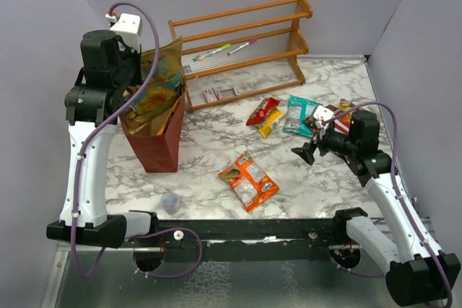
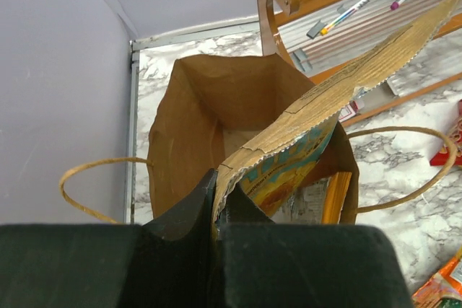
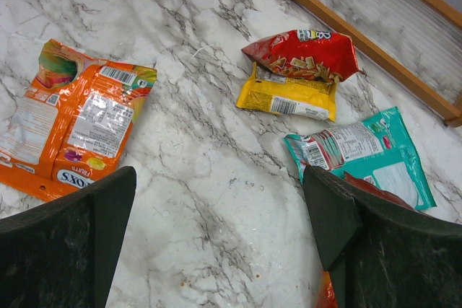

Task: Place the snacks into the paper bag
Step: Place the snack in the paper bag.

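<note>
Left hand (image 2: 215, 203): clamped on a gold chip bag (image 2: 339, 99), which stands tilted and partly inside the open paper bag (image 2: 195, 128). Right hand (image 3: 216, 214): fingers apart, above the counter (image 3: 202, 149) right of the paper bag, over a bare spot among an orange packet (image 3: 79, 124), red packet (image 3: 307, 52), yellow packet (image 3: 289, 100) and teal packet (image 3: 361, 151).

Dark-red paper bag (image 1: 155, 148) upright at left of bench (image 1: 209, 142), mouth open, brown inside. Large gold chip bag (image 1: 157, 77) tilted in its mouth, upper part well out. Orange packet (image 1: 248, 180) flat mid-bench; further back, red packet (image 1: 263, 110) overlaps yellow packet (image 1: 268, 128), teal packet (image 1: 298, 115) just beside.
</note>
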You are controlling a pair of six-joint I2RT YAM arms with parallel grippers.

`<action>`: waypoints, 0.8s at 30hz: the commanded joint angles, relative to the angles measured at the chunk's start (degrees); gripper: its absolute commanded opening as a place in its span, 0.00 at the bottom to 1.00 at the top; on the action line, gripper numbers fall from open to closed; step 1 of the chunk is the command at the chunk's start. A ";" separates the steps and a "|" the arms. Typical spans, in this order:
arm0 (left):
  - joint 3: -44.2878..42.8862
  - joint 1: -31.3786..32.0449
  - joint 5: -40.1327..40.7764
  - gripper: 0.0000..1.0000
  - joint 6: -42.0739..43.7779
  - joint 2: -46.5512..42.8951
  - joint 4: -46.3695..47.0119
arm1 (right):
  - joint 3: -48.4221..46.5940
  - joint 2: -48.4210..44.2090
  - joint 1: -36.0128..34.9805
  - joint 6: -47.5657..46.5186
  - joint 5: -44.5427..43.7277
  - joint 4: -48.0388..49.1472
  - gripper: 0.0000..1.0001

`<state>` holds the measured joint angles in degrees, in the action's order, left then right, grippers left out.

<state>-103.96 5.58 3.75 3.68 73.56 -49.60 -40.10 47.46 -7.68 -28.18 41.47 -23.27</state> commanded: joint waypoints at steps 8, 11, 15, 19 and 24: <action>15.44 -0.40 3.48 0.00 5.59 -9.07 12.40 | -0.97 -0.33 0.21 -0.16 1.41 -0.60 1.00; 20.32 -0.38 1.58 0.00 8.19 -10.80 14.22 | -0.76 -0.34 0.21 0.62 0.89 0.05 1.00; 25.86 -0.34 -1.20 0.00 12.97 -13.24 16.27 | -0.68 -0.14 0.21 0.87 0.74 0.32 1.00; 29.83 -0.40 -2.27 0.00 16.13 -13.72 16.35 | -0.68 0.21 0.23 0.92 0.64 0.37 1.00; 33.22 -0.34 -4.63 0.00 18.70 -13.06 15.88 | -0.68 0.76 0.21 0.89 0.53 0.47 1.00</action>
<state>-72.20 5.58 2.61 18.59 61.67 -37.23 -40.10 47.79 -7.68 -28.08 41.45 -23.22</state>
